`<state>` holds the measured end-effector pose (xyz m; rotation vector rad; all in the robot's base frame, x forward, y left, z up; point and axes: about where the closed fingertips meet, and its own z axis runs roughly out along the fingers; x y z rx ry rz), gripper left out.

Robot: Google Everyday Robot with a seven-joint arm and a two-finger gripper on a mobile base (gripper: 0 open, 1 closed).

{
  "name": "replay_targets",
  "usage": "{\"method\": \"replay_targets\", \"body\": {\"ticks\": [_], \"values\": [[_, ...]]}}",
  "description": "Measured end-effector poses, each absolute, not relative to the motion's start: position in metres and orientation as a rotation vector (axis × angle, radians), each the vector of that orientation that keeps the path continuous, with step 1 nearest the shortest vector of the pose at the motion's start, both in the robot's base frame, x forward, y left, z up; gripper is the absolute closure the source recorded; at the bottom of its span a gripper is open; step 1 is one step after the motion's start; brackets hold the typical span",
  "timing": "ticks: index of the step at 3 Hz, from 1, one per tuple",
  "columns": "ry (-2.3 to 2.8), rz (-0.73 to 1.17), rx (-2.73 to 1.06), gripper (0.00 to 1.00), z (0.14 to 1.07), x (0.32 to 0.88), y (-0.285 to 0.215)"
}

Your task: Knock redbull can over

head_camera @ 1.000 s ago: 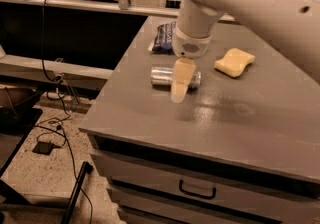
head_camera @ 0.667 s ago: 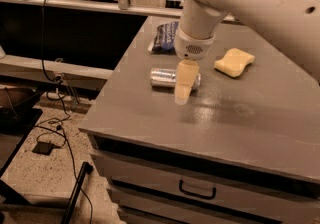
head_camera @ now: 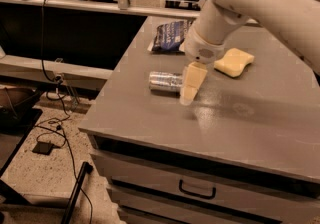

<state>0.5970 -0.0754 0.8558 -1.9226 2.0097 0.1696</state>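
The redbull can [head_camera: 165, 81] lies on its side on the grey cabinet top [head_camera: 240, 118], its silver end facing left. My gripper [head_camera: 190, 85] hangs from the white arm just to the right of the can, its pale fingertips [head_camera: 186, 97] pointing down in front of the can's right end and hiding that end. Whether the gripper touches the can does not show.
A blue-and-white foil snack bag [head_camera: 170, 36] lies at the back left of the top. A pale yellow sponge [head_camera: 233, 62] lies to the right, behind the gripper. The cabinet has a drawer with a handle [head_camera: 197, 189] below. Cables [head_camera: 55, 128] run on the floor at left.
The gripper has shifted slightly to the right. The can stays lying on its side but has rolled slightly toward the front.
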Motion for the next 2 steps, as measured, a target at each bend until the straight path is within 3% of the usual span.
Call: {"method": "replay_targets", "body": {"ticks": [1,2], "values": [[1.834,0.346,-1.860,0.00,0.8442,0.6010,-0.0951],[1.834,0.346,-1.860,0.00,0.8442,0.6010,-0.0951]]}}
